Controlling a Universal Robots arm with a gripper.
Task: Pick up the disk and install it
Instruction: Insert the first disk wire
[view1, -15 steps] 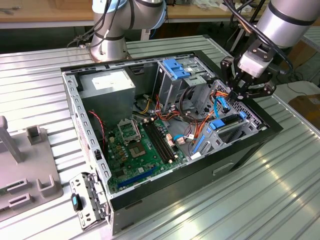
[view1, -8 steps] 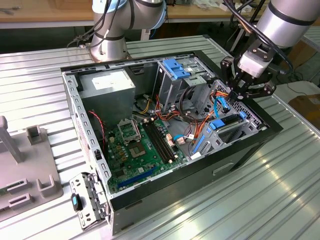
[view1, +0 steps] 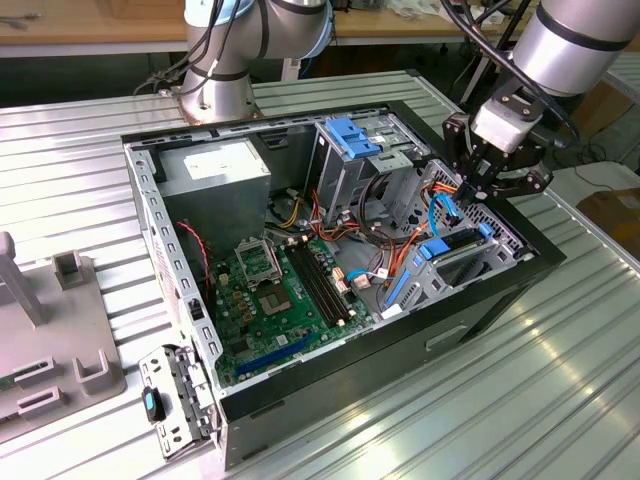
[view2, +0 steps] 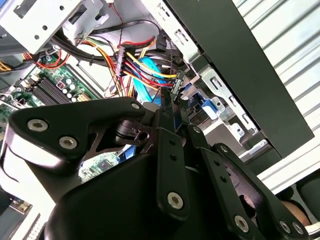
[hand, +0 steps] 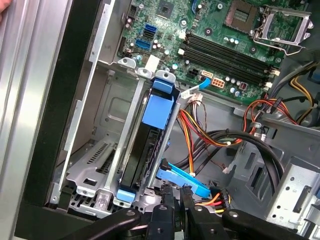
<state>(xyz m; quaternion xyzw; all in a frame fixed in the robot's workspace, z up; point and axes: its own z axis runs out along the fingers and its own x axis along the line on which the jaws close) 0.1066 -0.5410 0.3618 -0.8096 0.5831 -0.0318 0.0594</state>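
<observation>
Your black two-finger gripper (view1: 478, 193) pinched closed, flat dark grey disk with bright blue plastic rails (view1: 458, 243) seated in silver metal drive bay (hand: 87, 172), 7 o'clock of gripper in exterior view, near.

Bright, even overhead light in the exterior view: the ribbed metal table (view1: 560, 390) glares pale toward 4 o'clock, the arm (view1: 575, 40) gleams at 1 o'clock, and the computer case (view1: 470, 310) lies dimmer inside. In the second wrist view the black gripper (view2: 172, 107) carries a soft white sheen
</observation>
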